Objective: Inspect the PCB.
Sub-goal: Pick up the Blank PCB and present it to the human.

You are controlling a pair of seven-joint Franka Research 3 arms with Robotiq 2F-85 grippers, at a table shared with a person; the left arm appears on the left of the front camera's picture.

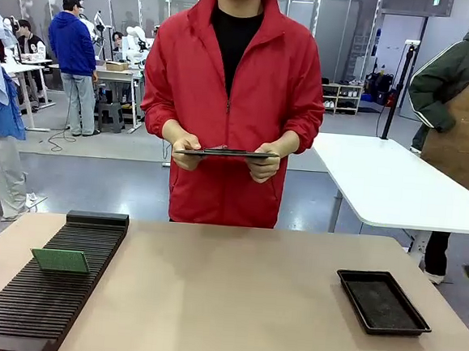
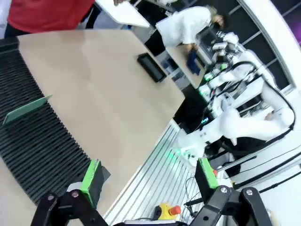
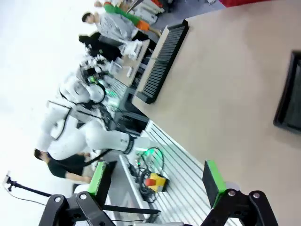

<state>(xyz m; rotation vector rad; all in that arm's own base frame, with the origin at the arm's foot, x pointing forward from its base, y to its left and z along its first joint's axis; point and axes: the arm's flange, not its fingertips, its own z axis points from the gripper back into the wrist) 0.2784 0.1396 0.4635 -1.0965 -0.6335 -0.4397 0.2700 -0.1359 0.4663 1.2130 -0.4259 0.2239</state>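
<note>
My left gripper (image 2: 148, 173) and right gripper (image 3: 157, 179) gape empty, so I aim the left squarely at the PCB's (image 1: 60, 260) top edge, avoiding the slotted rack's (image 1: 21, 305) ribs.

PCB (image 1: 60, 260): thin green rect. board, fine dotted face, stands on long edge in a slot of black ribbed rack (image 1: 37, 306), left side of worktop (image 1: 232, 305), approx. mid-rack.
</note>
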